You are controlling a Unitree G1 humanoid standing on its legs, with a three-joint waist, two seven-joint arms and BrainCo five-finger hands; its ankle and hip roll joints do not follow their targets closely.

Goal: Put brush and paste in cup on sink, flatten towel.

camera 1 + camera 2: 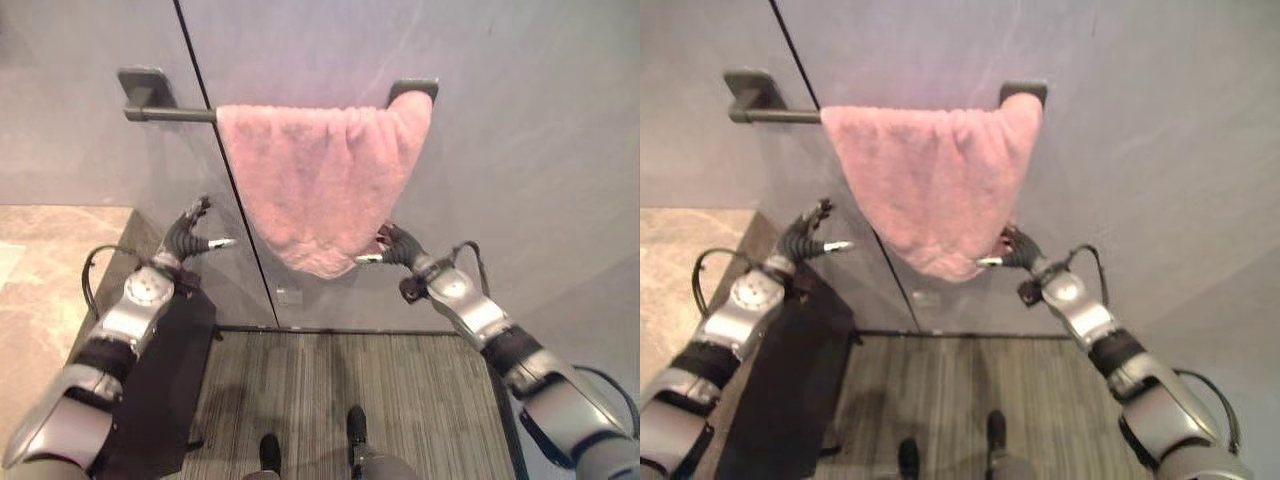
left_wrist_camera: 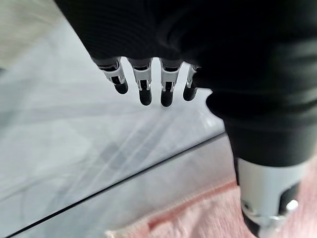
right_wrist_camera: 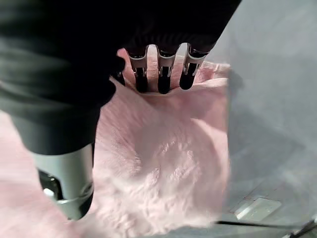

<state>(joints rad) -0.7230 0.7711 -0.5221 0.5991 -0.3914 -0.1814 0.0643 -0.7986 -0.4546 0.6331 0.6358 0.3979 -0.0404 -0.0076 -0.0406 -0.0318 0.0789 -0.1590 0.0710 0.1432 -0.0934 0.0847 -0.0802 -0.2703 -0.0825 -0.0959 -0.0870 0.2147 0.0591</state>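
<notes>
A pink towel (image 1: 320, 185) hung bunched on a wall rail (image 1: 170, 114). The right hand (image 1: 393, 246) reached its lower edge, fingers straight — the left hand (image 1: 187, 237) hovered open, apart.

Both silver-grey arms reach up and away from the body, elbows low and wrists raised. The left robot hand (image 1: 188, 236) is held on the left, its fingers (image 2: 144, 89) extended in a loose row and the thumb (image 1: 219, 243) pointing to the right. The right robot hand (image 1: 393, 246) is raised on the right, fingers (image 3: 163, 79) straight side by side, thumb (image 1: 367, 258) pointing left.
</notes>
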